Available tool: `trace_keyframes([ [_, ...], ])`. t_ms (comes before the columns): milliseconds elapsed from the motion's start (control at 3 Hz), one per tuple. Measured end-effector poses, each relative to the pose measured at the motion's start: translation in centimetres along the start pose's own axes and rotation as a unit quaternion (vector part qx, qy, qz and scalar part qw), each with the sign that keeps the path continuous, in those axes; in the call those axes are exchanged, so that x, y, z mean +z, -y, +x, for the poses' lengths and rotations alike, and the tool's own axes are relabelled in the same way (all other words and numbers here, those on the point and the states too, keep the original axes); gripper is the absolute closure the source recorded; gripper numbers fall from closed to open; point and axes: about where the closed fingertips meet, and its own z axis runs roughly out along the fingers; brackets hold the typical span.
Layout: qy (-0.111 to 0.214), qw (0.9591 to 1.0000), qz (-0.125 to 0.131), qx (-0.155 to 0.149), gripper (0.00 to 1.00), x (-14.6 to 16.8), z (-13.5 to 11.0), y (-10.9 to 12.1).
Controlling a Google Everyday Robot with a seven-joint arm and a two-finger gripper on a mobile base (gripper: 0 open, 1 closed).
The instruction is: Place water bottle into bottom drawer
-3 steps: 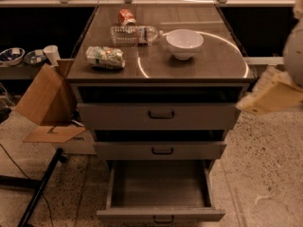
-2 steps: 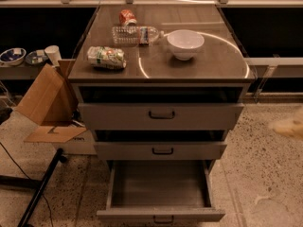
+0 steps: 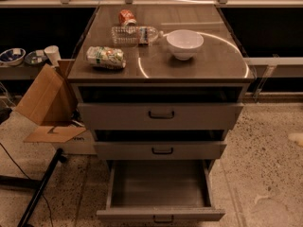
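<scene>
Water bottle (image 3: 135,34) lying on its side toward the back left of the surface (image 3: 203,66), cap end pointing at the white bowl (image 3: 184,43) just beside it. Red-orange can (image 3: 126,17) right behind, crushed green-and-white can (image 3: 106,57) nearer the front left edge. Bottom drawer (image 3: 161,215) pulled out (both upper drawers slightly open). End effector (image 3: 297,138) only a pale smear at the right edge, well above tabletop height, well apart from the bottle; grip state impossible to tell.

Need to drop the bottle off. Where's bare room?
Bottom drawer is bare throughout. Tabletop is free in front of the bowl; crowded back left: bottle, red can, green can. Tool barely in view.
</scene>
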Motion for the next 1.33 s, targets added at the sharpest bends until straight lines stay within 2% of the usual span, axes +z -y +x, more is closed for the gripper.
trace_keyframes([
  [1333,0.0,1.0,0.0,0.0,0.0,0.0,0.0,0.0],
])
